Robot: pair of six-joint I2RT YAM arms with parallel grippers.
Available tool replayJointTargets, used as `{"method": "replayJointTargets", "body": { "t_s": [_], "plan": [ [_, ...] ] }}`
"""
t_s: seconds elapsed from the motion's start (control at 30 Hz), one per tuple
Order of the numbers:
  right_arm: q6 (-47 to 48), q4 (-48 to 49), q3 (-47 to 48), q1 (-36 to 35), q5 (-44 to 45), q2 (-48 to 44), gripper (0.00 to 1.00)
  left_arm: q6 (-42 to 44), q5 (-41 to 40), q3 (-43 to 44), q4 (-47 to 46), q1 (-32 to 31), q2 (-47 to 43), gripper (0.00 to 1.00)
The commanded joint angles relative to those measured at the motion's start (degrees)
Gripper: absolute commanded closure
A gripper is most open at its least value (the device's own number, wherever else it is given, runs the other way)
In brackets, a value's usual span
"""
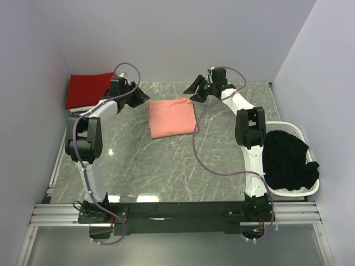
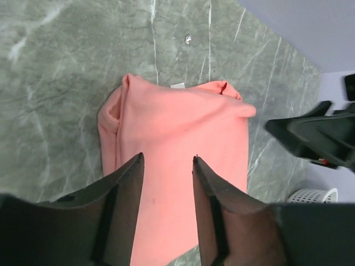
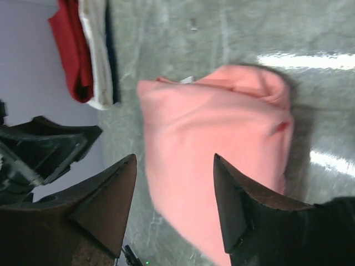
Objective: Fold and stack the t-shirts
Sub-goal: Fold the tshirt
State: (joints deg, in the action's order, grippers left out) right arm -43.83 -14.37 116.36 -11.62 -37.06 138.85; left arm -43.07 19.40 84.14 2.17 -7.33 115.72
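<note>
Closest to me the two arm bases (image 1: 97,209) sit bolted to the near edge of the grey marbled surface (image 1: 166,166), and both arms reach away toward the far wall. The left end effector (image 1: 138,95) has its fingers spread with nothing between them. From its own camera the salmon-pink t-shirt (image 1: 172,117) lies straight below and ahead of the fingertips, folded into a rough rectangle and flat on the surface. The right end effector (image 1: 198,90) is also spread and empty. It hangs by the opposite far corner of the same shirt, so the pink cloth lies between the two end effectors and slightly nearer to me than either. Neither set of fingertips touches the cloth; they are several centimetres above it. Beyond the left end effector, on its outer side against the wall, the deep red t-shirt (image 1: 89,88) lies folded on top of a white t-shirt (image 3: 94,50); a dark layer shows under that, too thin to identify. Nearer to me than the right end effector, level with that arm's elbow, the black t-shirt (image 1: 285,158) lies heaped in a white slatted basket (image 1: 302,191), spilling over its rim.
</note>
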Motion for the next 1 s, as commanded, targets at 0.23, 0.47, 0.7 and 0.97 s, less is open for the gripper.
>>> {"method": "replayJointTargets", "body": {
  "t_s": [0.23,0.47,0.7,0.97],
  "plan": [
    [3.9,3.7,-17.0,0.0,3.3,-23.4,0.34,2.7,3.4,-7.8,2.1,0.0,-3.7,0.28],
    [5.3,7.1,-30.9,-1.0,5.9,-35.7,0.34,3.6,5.8,-7.9,2.8,-1.3,0.4,0.27],
    [6.3,8.7,-40.4,-1.3,6.6,-44.2,0.34,3.7,0.2,-7.0,5.0,-3.6,3.5,0.32],
    [8.3,8.2,-45.2,-1.7,7.1,-49.8,0.35,4.6,-6.3,-4.3,8.8,-6.3,5.6,0.43]
  ]
}}
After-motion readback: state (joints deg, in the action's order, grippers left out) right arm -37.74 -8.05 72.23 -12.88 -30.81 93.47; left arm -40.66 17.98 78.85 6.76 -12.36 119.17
